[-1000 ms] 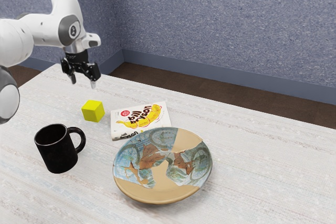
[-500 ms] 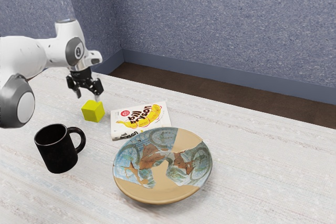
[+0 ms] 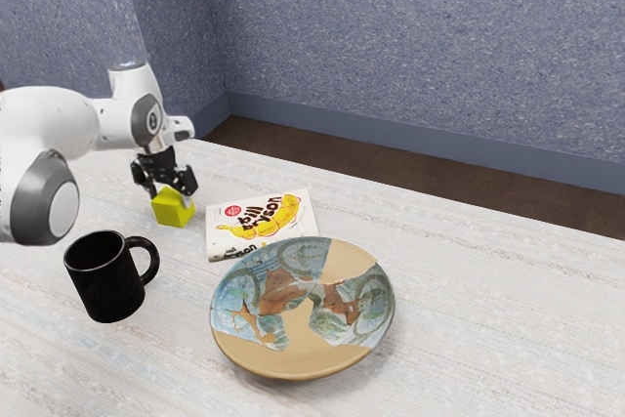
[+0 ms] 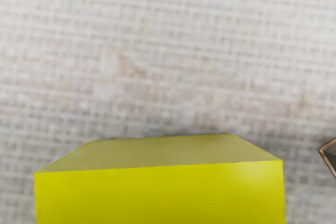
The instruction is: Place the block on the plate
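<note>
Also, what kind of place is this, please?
It is probably a simulated room, perhaps a home or office: a speckled blue-grey wall with a skirting board, a brown floor, and a pale table with everyday things.

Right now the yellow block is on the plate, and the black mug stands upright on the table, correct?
Not quite: the yellow block is on the table, at the gripper, not on the plate, as the exterior view shows. The black mug does stand upright on the table.

PLACE: homelike room | speckled blue wall (image 3: 410, 46) | brown floor (image 3: 391, 165) | pale table (image 3: 498, 329) | black mug (image 3: 105, 282), book (image 3: 259, 224), patterned plate (image 3: 298, 334)
</note>
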Available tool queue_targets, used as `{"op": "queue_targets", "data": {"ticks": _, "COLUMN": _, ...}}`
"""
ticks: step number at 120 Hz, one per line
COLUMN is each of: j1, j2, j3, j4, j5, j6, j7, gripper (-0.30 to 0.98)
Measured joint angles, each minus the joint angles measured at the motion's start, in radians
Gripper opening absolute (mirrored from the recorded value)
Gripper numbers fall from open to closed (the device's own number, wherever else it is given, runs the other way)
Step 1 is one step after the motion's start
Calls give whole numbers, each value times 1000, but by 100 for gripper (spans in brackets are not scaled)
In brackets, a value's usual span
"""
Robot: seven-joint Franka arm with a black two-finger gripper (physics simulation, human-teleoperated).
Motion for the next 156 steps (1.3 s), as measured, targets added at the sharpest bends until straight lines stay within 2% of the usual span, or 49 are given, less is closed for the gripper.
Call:
{"op": "queue_targets", "data": {"ticks": 26, "j1": 0, "j2": 19, "j3": 0, "j4": -1, "j5": -10, "j6": 28, "j7": 6, "gripper": 68}}
{"op": "queue_targets", "data": {"ticks": 32, "j1": 0, "j2": 20, "j3": 0, "j4": -2, "j5": -13, "j6": 31, "j7": 7, "gripper": 62}}
{"op": "queue_targets", "data": {"ticks": 44, "j1": 0, "j2": 20, "j3": 0, "j4": -2, "j5": -20, "j6": 37, "j7": 8, "gripper": 42}}
{"op": "queue_targets", "data": {"ticks": 64, "j1": 0, "j2": 0, "j3": 0, "j4": -7, "j5": -19, "j6": 41, "j7": 5, "gripper": 39}}
{"op": "queue_targets", "data": {"ticks": 92, "j1": -24, "j2": -144, "j3": -3, "j4": -75, "j5": -10, "j6": 23, "j7": 0, "gripper": 38}}
{"op": "queue_targets", "data": {"ticks": 126, "j1": -153, "j2": -327, "j3": -5, "j4": -250, "j5": 3, "j6": -12, "j7": -5, "gripper": 39}}
{"op": "queue_targets", "data": {"ticks": 156, "j1": -207, "j2": -453, "j3": -76, "j4": -410, "j5": 46, "j6": -27, "j7": -8, "gripper": 39}}
